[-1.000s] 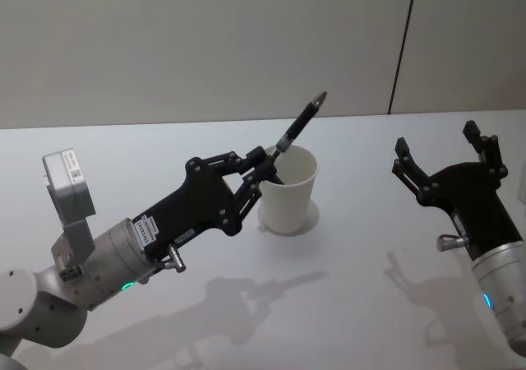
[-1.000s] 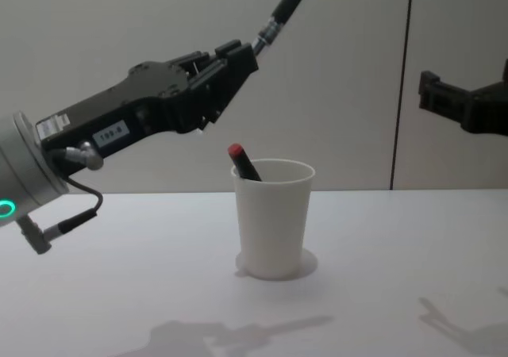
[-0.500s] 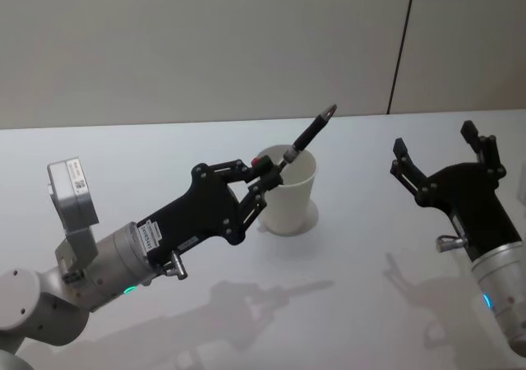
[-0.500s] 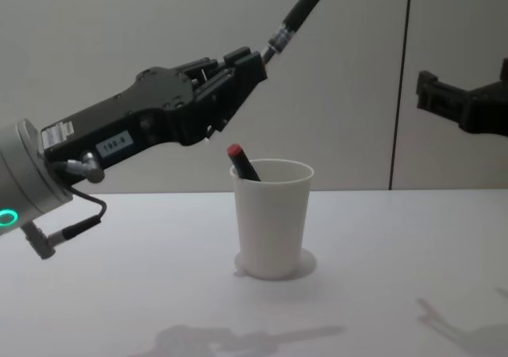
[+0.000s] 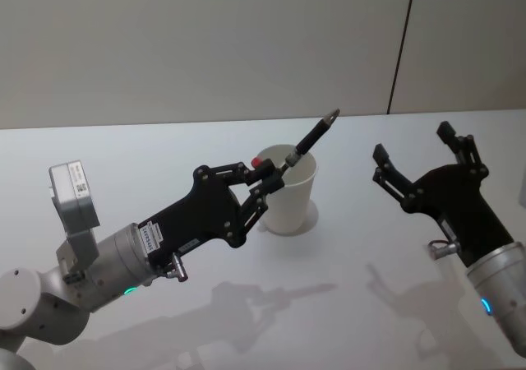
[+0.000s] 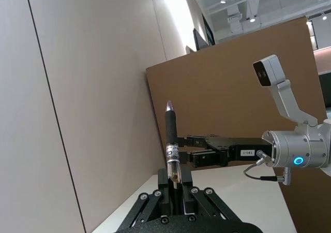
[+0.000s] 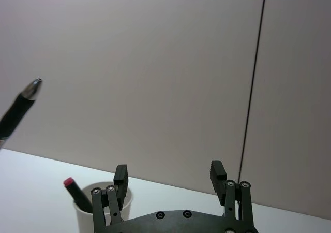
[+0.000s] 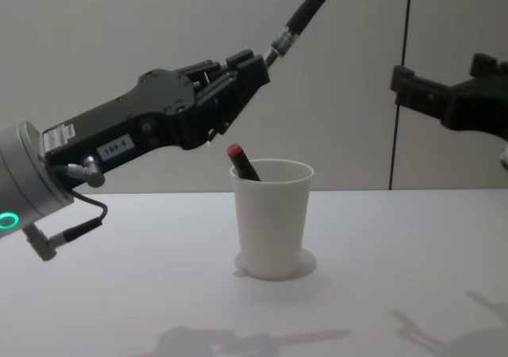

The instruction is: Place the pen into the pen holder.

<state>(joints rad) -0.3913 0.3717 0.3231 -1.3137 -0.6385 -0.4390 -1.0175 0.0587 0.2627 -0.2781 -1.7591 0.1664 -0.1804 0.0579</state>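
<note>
Two raised arms: our left gripper (image 5: 267, 181) pinches a slim black pen (image 5: 311, 136) tilted above the white paper cup (image 5: 288, 210); our right gripper (image 5: 413, 144) gapes wide.

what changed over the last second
The left gripper, shut on the pen, shifted slightly to the robot's right above the pen holder, the pen's tip still angled up. The open right gripper moved left, toward the pen holder. The pen holder and the red-capped pen inside it stayed put.

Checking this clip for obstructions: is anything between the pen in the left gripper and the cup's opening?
Nothing visible does. The left gripper holds the pen above the pen holder; a red-capped pen already leans inside, by its rim.
</note>
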